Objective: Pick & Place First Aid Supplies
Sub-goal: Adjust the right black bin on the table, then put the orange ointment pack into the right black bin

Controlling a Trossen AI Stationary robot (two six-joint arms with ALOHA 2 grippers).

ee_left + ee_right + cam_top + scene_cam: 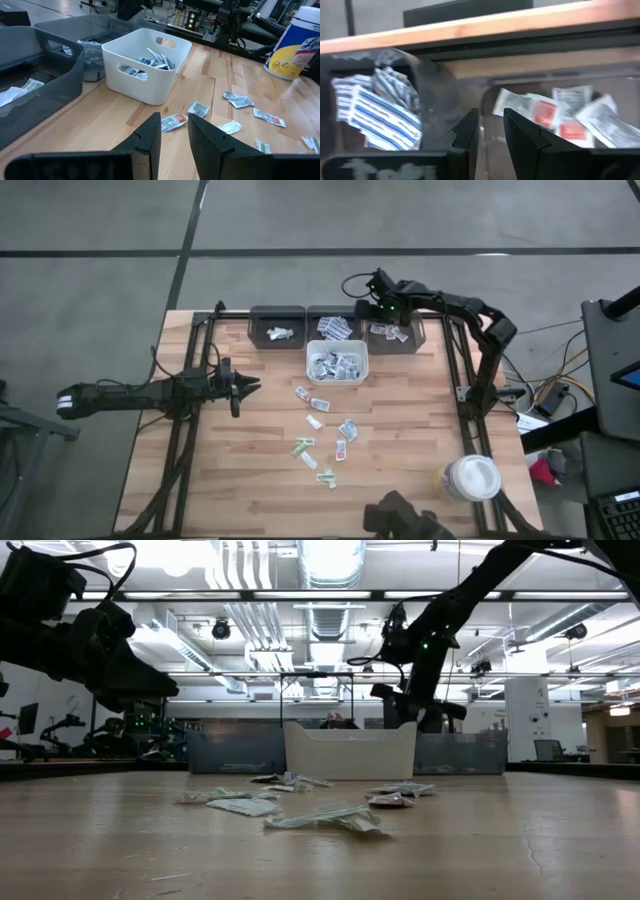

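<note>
Just in front of the white bin point(337, 365), the loose sachets point(322, 426) lie flat and scattered: small white packets, some red-printed, a few greenish. My left gripper point(243, 386) hovers beside that bin, nearer them, fingers parted and empty. My right gripper point(374, 285) hangs behind it over the right-hand dark bin point(395, 332), fingers slightly apart, empty too

two matte black jointed arms, exposed black cabling looping off the right arm's wrist, green status LED lit near the right claw point(381, 308), left claw point(248, 385) with flat, angular black fingers point(145, 142), slim tapered forearm links
</note>
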